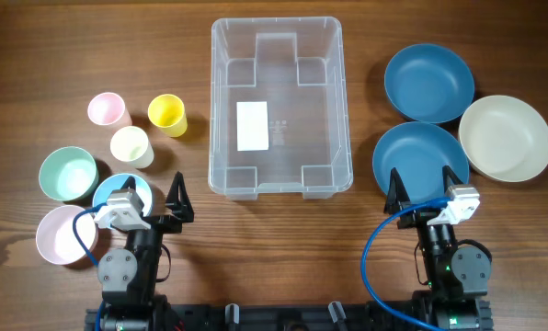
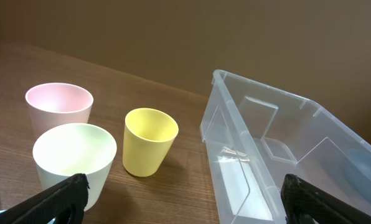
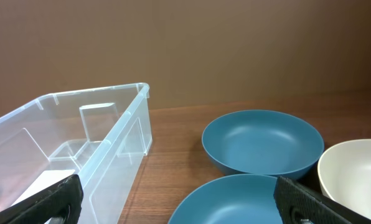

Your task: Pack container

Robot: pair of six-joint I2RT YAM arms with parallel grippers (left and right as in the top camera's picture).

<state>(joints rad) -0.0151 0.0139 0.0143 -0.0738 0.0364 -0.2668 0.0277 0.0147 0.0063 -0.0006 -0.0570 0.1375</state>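
Note:
The clear plastic container [image 1: 279,37] stands empty at the table's middle, with a white label on its base; it also shows in the left wrist view [image 2: 260,155] and the right wrist view [image 3: 79,143]. Left of it stand a pink cup [image 1: 108,109], a yellow cup [image 1: 167,114] and a cream cup [image 1: 131,145]. Right of it lie two blue bowls [image 1: 429,83] [image 1: 419,158] and a cream bowl [image 1: 505,138]. My left gripper [image 1: 151,195] is open and empty at the front left. My right gripper [image 1: 428,182] is open and empty over the near blue bowl's front edge.
A mint bowl [image 1: 68,174], a light blue bowl [image 1: 119,188] and a pink bowl [image 1: 64,235] lie at the front left beside my left gripper. Both arm bases stand at the table's front edge.

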